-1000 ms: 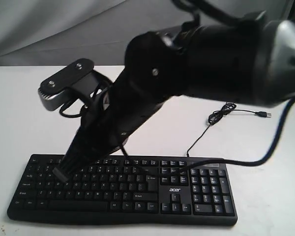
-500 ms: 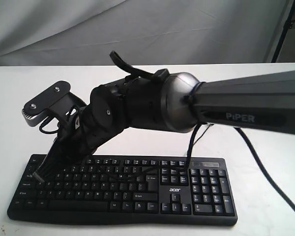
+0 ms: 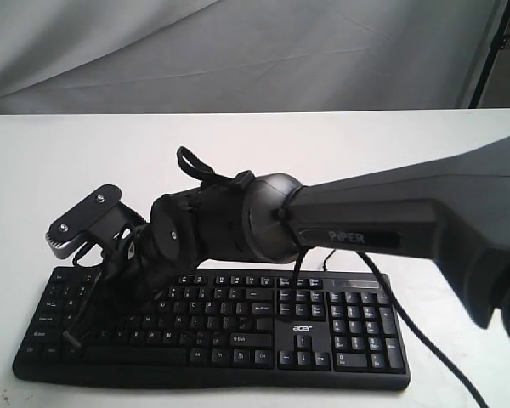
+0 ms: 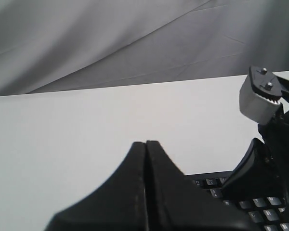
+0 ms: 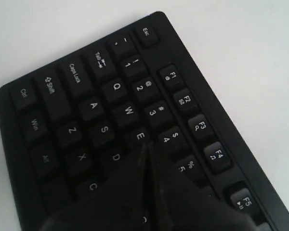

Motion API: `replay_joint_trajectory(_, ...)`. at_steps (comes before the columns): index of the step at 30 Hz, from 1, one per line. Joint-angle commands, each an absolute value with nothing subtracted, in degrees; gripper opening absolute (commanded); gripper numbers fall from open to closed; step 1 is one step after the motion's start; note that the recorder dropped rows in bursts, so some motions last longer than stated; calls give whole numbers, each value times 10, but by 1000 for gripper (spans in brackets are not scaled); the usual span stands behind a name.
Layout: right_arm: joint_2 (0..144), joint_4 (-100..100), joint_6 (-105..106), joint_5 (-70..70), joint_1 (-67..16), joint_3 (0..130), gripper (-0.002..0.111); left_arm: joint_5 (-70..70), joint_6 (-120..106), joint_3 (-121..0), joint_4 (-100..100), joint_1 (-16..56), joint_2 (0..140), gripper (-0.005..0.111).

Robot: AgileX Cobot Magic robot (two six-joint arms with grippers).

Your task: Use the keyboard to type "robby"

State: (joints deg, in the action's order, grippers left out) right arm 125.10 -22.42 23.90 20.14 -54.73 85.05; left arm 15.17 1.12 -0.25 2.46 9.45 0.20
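The keyboard (image 3: 323, 327) lies flat on the white table (image 3: 34, 170), close to the table's near edge in the exterior view. Its long axis runs left to right across that view, with the number pad (image 3: 361, 327) at the right end.

The right arm (image 3: 365, 221) reaches across the middle and comes down over the left part of the letter block. The right gripper (image 5: 145, 151) has its jaws pressed together into a single point and holds nothing. In the right wrist view that point sits just beside the E key (image 5: 140, 137), on the side away from W (image 5: 128, 110). The gripper's body hides the keys further along that row. The first letter, r, should be the next key past E, so it probably lies under or right at the tip. The coming move then looks like a very small shift along the row followed by a straight press down. Whether the tip already touches a key cannot be told.

The left gripper (image 4: 145, 149) is also fully closed and empty. It looks out over bare table, with only a corner of the keyboard at the edge of its view. The right gripper is therefore much the nearer tool for this key.

No container shows in any view.
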Motion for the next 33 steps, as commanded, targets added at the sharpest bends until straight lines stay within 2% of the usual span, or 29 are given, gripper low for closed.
replay_joint_trajectory(1, 1258, -231, 254, 180, -548, 854, 0, 148, 13, 0, 27, 98, 0, 0)
replay_joint_trajectory(33, 1285, -231, 254, 182, -548, 854, 0, 148, 13, 0, 27, 98, 0, 0)
